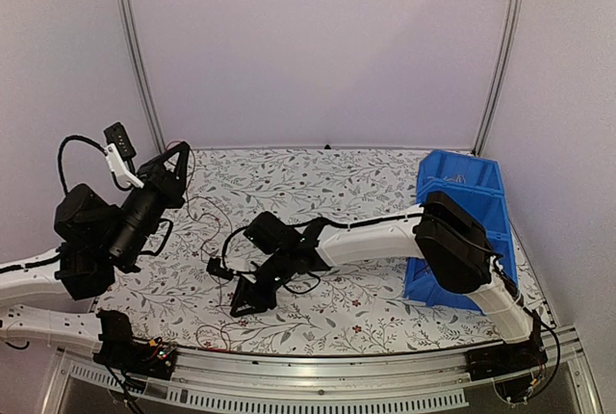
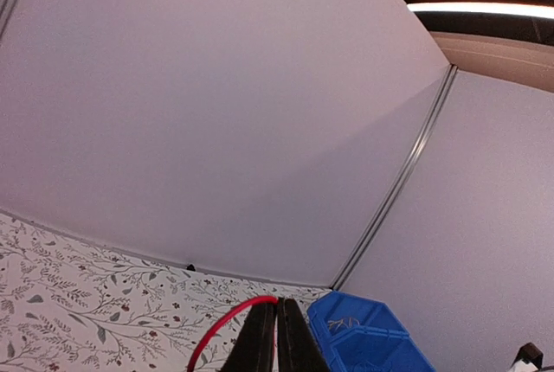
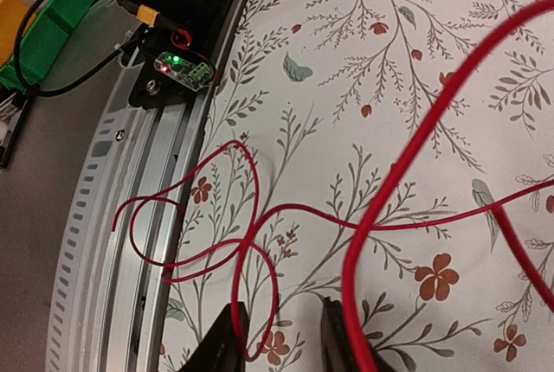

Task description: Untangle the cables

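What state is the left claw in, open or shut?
Shut: in the left wrist view the left claw has its fingers pressed together, pinching a red wire at their tips.

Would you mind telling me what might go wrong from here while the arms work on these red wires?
The left pincer is shut on a red wire and lifted off the table; pulling further may tighten the tangle.
Thin red loops lie across the metal rail beside a lit circuit board; dragging could snag them there.
The right pincer, jaws apart, has a loop beside one finger, so closing may miss it.
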{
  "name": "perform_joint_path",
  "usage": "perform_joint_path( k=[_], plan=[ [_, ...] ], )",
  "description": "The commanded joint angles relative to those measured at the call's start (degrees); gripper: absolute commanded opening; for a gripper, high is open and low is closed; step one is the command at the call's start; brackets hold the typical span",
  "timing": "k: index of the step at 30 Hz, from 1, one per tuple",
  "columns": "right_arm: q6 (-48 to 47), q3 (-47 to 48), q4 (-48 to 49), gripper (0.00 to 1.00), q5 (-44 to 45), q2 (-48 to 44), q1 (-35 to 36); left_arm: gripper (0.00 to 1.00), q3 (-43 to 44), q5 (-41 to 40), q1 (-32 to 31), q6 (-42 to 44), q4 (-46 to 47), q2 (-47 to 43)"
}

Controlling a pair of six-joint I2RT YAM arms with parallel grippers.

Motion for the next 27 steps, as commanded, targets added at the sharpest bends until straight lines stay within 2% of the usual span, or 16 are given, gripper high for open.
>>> perform_joint_path(
  k=[1,2,3,7,11,15,19,23,27],
  plan=[
    [1.8,0.5,1.3,0.1,0.0,1.9,0.3,0.0,0.3,-0.2,0.6,0.2,-0.2,-0.6],
    [1.2,-1.3,1.1,0.01,0.8,1.4,0.2,0.0,1.1,0.2,0.6,0.9,-0.6,-0.4],
    [0.0,-3.8,1.1,0.0,1.7,0.0,-0.2,0.0,2.8,0.5,0.6,1.6,-1.4,-0.1],
    [-4.2,-15.8,1.0,0.0,5.1,-7.3,-5.0,0.0,11.7,5.0,0.6,7.1,-5.8,1.0],
    [-8.4,-25.8,0.7,0.0,11.6,-14.9,-12.6,0.0,27.2,7.6,0.6,14.5,-14.4,3.1],
    [-9.2,-30.8,0.2,0.0,14.0,-18.6,-20.6,0.0,44.4,9.4,0.6,18.2,-25.1,5.7],
    [-9.9,-30.8,0.0,0.0,17.0,-18.5,-24.9,0.0,55.3,10.2,0.6,19.6,-29.3,7.9],
    [-8.7,-28.3,-1.3,0.0,19.1,-15.9,-26.1,0.0,58.6,11.8,0.6,18.9,-29.4,9.0],
    [-9.0,-27.0,-2.5,0.0,17.8,-15.8,-26.1,0.0,55.6,11.9,0.6,17.3,-29.4,9.4]
  ],
)
